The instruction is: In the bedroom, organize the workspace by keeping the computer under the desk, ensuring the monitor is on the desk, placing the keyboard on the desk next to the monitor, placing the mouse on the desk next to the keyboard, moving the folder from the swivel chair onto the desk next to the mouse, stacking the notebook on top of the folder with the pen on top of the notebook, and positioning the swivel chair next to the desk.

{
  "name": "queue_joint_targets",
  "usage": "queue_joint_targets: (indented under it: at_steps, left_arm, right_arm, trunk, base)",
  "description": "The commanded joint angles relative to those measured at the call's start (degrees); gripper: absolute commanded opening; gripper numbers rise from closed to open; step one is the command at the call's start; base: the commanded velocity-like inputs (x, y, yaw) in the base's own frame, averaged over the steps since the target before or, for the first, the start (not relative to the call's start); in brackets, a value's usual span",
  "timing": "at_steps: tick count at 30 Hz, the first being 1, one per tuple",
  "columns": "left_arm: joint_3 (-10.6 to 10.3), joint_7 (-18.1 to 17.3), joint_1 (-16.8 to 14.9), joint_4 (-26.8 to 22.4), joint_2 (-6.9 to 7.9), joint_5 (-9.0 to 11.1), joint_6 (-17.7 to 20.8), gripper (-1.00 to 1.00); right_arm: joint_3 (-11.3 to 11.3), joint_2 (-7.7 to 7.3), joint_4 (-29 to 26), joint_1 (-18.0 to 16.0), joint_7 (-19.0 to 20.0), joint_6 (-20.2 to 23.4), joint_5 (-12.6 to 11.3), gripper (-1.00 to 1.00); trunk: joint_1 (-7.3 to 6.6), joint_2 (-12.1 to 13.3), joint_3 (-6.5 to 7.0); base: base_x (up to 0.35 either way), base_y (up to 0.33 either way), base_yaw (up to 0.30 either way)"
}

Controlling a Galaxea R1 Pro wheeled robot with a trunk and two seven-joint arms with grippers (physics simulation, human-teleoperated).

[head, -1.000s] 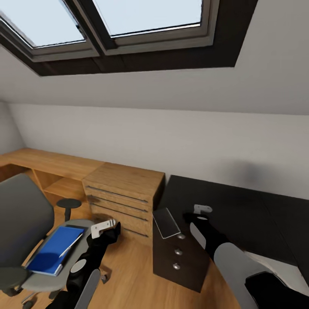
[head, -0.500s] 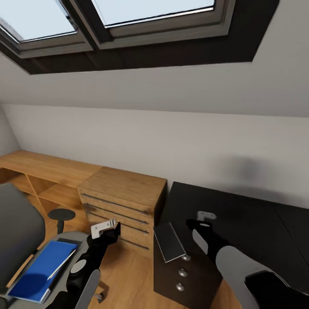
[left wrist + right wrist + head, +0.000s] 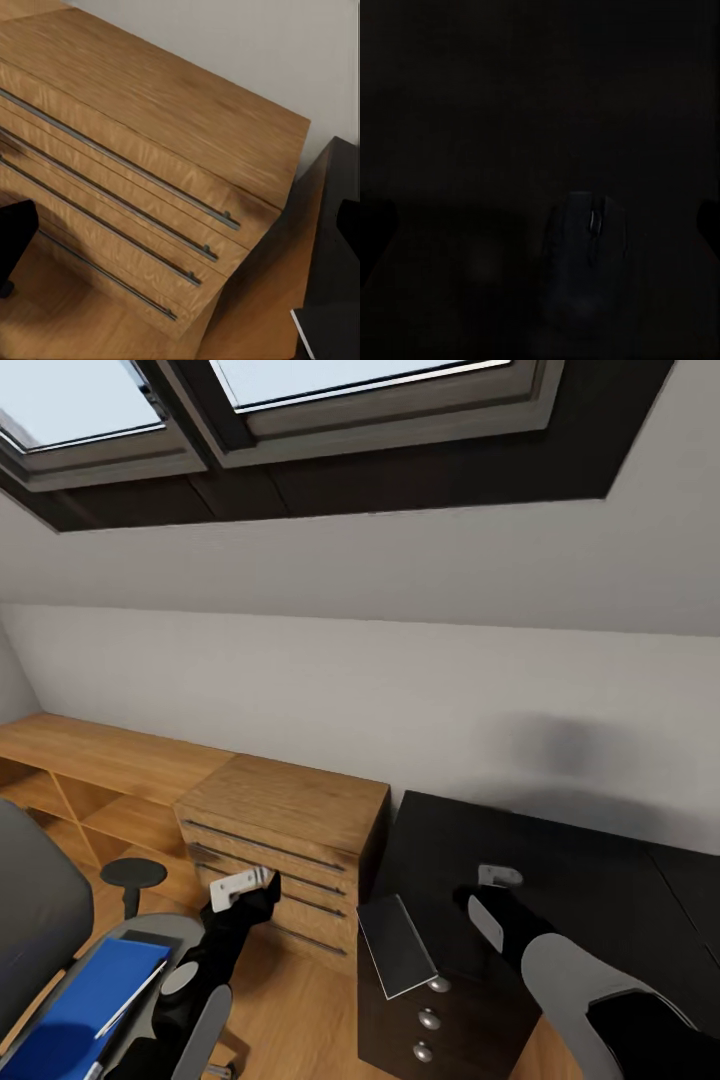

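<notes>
Mouse (image 3: 585, 259) lies on the black tabletop (image 3: 560, 860), directly beneath the right tool (image 3: 497, 876), whose opening cannot be judged. Left tool (image 3: 240, 887), likewise unclear, hangs near the chest (image 3: 290, 810). Folder (image 3: 85, 1000) rests on the swivel chair (image 3: 40, 920). Recommend descending squarely, straddling the mouse's sides.

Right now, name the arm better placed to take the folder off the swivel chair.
Left. Its gripper hangs just beside the blue folder on the swivel chair; the right gripper is over the black desk.

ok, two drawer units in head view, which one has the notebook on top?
The black cabinet with round knobs, beside the desk; the grey notebook lies on it. The light-wood chest has bar handles.
</notes>
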Motion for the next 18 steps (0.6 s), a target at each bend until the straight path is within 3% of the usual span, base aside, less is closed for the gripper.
queue_joint_targets:
  at_steps: [1,9,18]
  left_arm:
    - [0.0,0.4,0.0,-0.4,0.01,0.5,0.2,1.00]
    - [0.1,0.5,0.0,-2.6,0.01,1.7,0.2,1.00]
    - [0.1,0.5,0.0,-3.0,0.01,2.1,0.2,1.00]
  right_arm:
    - [0.5,-0.43,-0.1,0.0,-0.4,1.3,-0.9,1.00]
    - [0.4,-3.15,0.0,-0.1,-0.4,3.6,-4.0,1.00]
    - [0.4,-3.39,-0.1,-0.2,-0.4,3.7,-4.4,1.00]
  trunk:
    - [0.01,-0.1,-0.09]
    - [0.23,-0.5,-0.27]
    - [2.21,-4.1,-1.88]
  base:
    - [0.004,0.000,0.000]
    - [0.001,0.000,0.000]
    - [0.000,0.000,0.000]
